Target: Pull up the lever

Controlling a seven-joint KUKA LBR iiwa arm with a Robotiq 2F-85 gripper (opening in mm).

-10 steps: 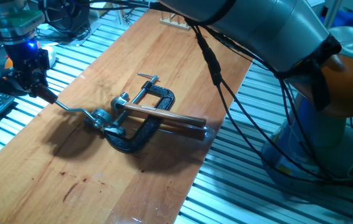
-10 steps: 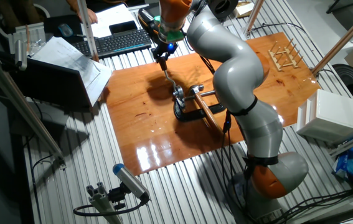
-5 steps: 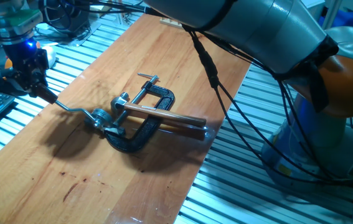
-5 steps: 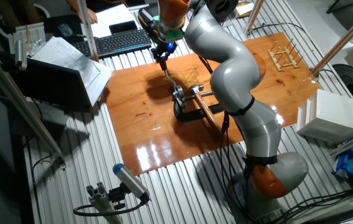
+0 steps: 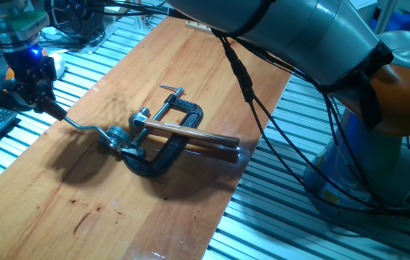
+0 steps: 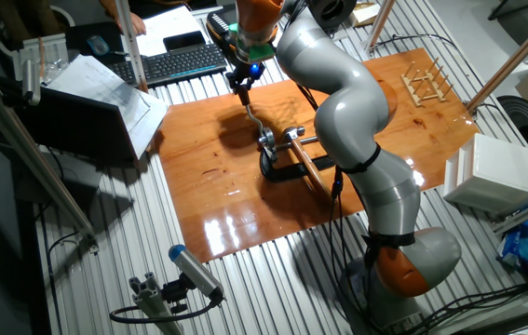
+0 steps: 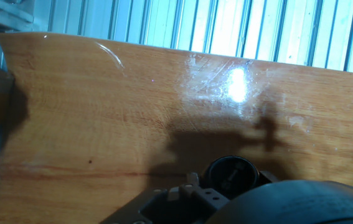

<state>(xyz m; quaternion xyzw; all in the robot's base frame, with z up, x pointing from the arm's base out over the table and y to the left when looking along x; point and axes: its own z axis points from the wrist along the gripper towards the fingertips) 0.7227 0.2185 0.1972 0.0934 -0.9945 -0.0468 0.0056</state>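
**Handle held in the fingers beside the clamp**

The lever point(image 5: 89, 128) runs away from the black C-clamp point(image 5: 163, 155) into the end effector point(image 5: 44, 103), where its dark brown handle sticks out below the dark fingers; the jaws bear on it. In the other fixed view the lever's upper end is seen held between the dark fingers. The hand view shows neither fingertips nor lever, only a blurred dark housing point(image 7: 226, 193) cut by the bottom edge above the wooden surface point(image 7: 101, 124).
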